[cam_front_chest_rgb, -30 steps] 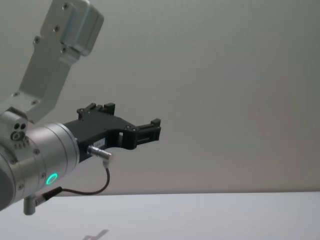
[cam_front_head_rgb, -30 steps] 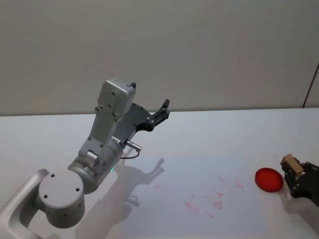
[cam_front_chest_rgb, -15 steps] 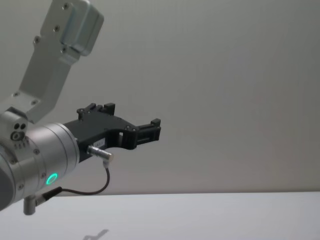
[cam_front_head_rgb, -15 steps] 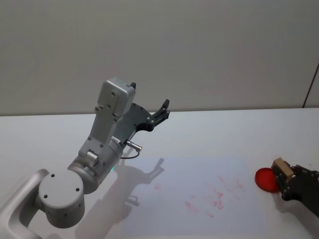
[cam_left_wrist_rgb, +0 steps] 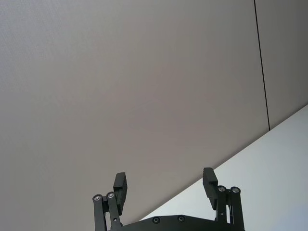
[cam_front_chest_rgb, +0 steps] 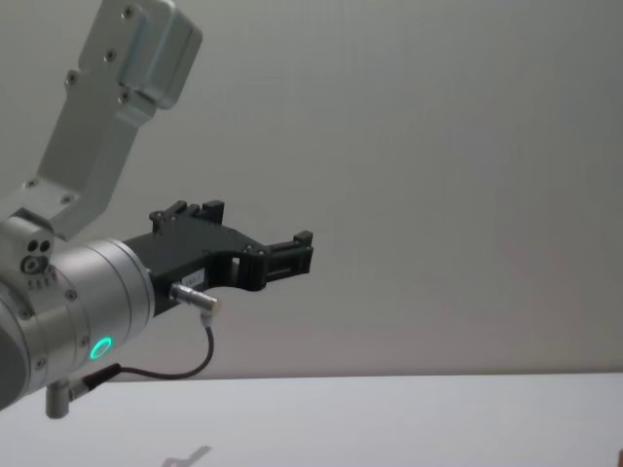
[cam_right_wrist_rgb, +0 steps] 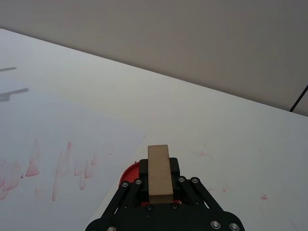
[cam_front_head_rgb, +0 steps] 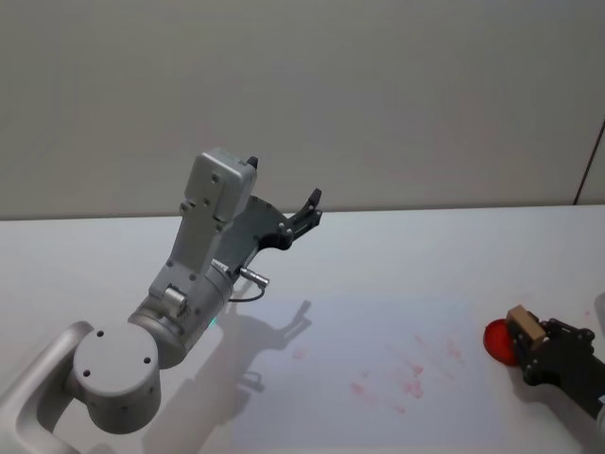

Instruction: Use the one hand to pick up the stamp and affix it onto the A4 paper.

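Already the right gripper (cam_front_head_rgb: 531, 348) clamps the stamp (cam_front_head_rgb: 523, 324) above the red ink pad (cam_front_head_rgb: 498, 340), beside the A4 paper (cam_front_head_rgb: 378, 378); setting it down and letting go remain.

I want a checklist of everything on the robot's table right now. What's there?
Surface: white table, bare apart from the items below.
Job's things: A4 paper lying flat, smeared with red marks; tan stamp held above the red ink pad, beside the paper's right edge.
Clutter: nothing seen.
Grippers: right gripper shut on the stamp; left gripper open, raised in the air on the left, holding nothing.
Cables: thin black cable looping under the left wrist.
Surroundings: plain grey wall behind the table.
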{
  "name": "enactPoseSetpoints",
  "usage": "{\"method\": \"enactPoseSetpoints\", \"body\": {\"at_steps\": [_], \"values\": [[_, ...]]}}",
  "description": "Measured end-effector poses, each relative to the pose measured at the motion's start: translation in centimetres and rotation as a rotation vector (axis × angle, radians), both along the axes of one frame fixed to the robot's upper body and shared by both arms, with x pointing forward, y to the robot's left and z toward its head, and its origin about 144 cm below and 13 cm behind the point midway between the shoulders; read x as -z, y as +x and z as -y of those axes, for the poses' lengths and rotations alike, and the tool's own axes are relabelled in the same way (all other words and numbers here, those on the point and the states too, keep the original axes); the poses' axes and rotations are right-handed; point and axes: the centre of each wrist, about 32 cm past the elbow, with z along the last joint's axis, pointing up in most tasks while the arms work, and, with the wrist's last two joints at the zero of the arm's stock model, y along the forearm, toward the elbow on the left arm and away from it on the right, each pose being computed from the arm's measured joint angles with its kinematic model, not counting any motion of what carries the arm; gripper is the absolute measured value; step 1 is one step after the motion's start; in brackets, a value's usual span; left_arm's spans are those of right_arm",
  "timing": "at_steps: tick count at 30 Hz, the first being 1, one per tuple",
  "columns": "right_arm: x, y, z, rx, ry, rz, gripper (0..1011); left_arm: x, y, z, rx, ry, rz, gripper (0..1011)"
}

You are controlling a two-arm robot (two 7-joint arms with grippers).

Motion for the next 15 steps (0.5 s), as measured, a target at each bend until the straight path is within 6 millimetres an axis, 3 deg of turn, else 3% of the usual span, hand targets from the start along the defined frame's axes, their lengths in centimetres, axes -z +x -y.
{"method": "enactPoseSetpoints", "body": {"at_steps": [15], "values": [[0.48,0.33,-0.67,-0.004,-0.02,-0.008,221,0.0,0.0,0.0,0.0,0.0,0.0,1001]]}}
